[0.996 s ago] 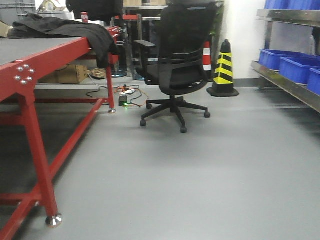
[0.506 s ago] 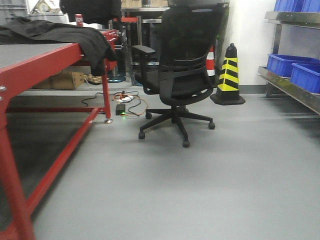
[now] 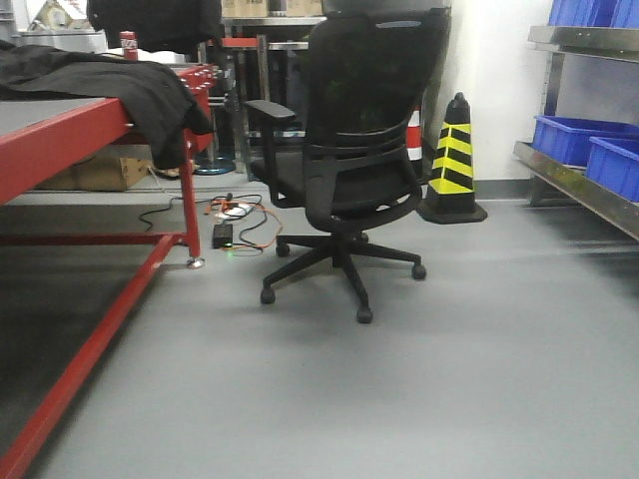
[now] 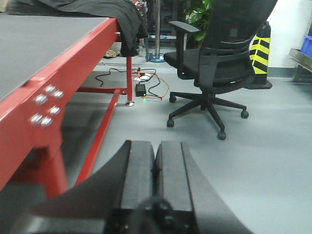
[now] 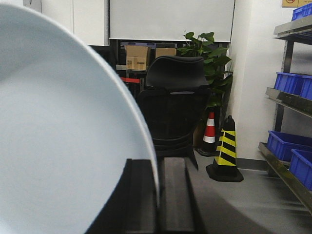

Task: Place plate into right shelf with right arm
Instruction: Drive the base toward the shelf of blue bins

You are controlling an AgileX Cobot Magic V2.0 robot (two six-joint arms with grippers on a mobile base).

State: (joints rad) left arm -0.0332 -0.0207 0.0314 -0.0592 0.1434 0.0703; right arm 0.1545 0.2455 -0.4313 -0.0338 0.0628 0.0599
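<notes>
Gripping the plate [image 5: 63, 136] by its rim, the right tool [image 5: 158, 195] is clamped shut on it, with the plate held edge-on. Left tool [image 4: 155, 161] is pressed closed and empty. Base has rolled forward in the last second: red-framed tabletop [image 3: 45, 112] slid left, office chair [image 3: 349, 170] is closer. Shelf [image 3: 584, 185] with blue bins [image 3: 574, 135] sits far right, well apart. My read: still in transit, needs a right turn before placing.

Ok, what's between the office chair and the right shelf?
Bare floor mostly, plus a black-and-yellow cone near the wall; front view shows it.
</notes>
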